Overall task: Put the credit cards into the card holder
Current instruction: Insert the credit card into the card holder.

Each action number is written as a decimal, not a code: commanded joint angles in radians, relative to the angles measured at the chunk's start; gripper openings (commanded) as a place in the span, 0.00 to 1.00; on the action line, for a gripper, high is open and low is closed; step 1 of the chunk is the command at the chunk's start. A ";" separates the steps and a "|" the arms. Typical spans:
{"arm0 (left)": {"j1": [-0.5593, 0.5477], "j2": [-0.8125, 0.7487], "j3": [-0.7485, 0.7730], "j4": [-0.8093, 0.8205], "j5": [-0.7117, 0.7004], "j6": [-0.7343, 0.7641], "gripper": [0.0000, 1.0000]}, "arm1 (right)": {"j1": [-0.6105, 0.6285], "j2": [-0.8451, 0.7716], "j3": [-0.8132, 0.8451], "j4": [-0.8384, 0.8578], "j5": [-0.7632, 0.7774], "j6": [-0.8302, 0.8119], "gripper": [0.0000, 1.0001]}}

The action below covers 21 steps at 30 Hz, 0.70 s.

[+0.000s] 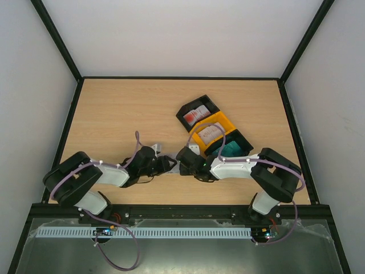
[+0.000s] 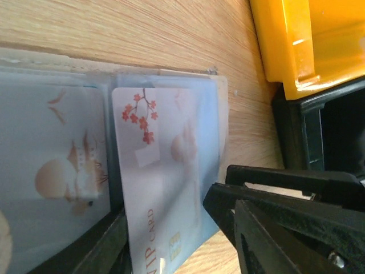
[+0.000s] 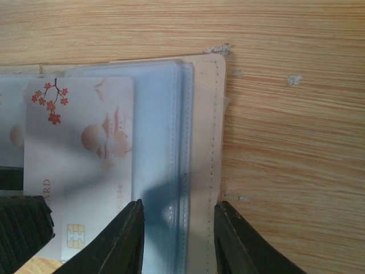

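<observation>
Open and flat on the counter (image 1: 125,114), near its front middle between both arms: holder (image 3: 205,142). On it, a white card (image 3: 80,154) with red blossoms. Looks partly tucked under a clear pocket, chip end bare. Jaws of the left tool (image 2: 165,240) apart, flanking that card's chip end. Jaws of the right tool (image 3: 179,240) likewise apart, straddling the holder's outer pocket and beige edge. Just beyond, orange bin (image 2: 285,45) between two black bins (image 1: 182,114); white-and-red cards (image 1: 197,116) in the far one, teal cards (image 1: 231,149) in the near one.
</observation>
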 commanded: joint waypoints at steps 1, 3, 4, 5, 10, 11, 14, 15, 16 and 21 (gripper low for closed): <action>-0.015 -0.033 -0.006 -0.206 0.044 0.053 0.54 | 0.009 -0.022 -0.028 -0.017 -0.018 0.014 0.33; -0.015 -0.064 -0.014 -0.240 0.039 0.054 0.57 | 0.009 -0.024 -0.034 -0.014 -0.020 0.014 0.33; -0.015 -0.081 -0.014 -0.259 0.037 0.058 0.58 | 0.010 -0.025 -0.039 -0.008 -0.022 0.015 0.33; -0.015 -0.098 -0.015 -0.274 0.039 0.064 0.59 | 0.009 -0.029 -0.045 0.000 -0.025 0.016 0.33; -0.015 -0.178 -0.026 -0.319 0.089 0.070 0.66 | 0.010 -0.057 -0.096 0.051 -0.047 0.029 0.33; -0.015 -0.194 -0.034 -0.321 0.095 0.064 0.67 | 0.011 -0.062 -0.104 0.061 -0.052 0.029 0.33; -0.015 -0.225 -0.032 -0.346 0.098 0.061 0.69 | 0.010 -0.070 -0.116 0.089 -0.073 0.024 0.33; -0.015 -0.231 -0.027 -0.364 0.093 0.063 0.69 | 0.009 -0.072 -0.122 0.104 -0.090 0.024 0.32; -0.015 -0.238 -0.022 -0.385 0.084 0.064 0.69 | 0.009 -0.075 -0.128 0.120 -0.109 0.024 0.31; -0.015 -0.299 -0.024 -0.435 0.083 0.084 0.80 | 0.009 -0.060 -0.135 0.144 -0.118 0.035 0.22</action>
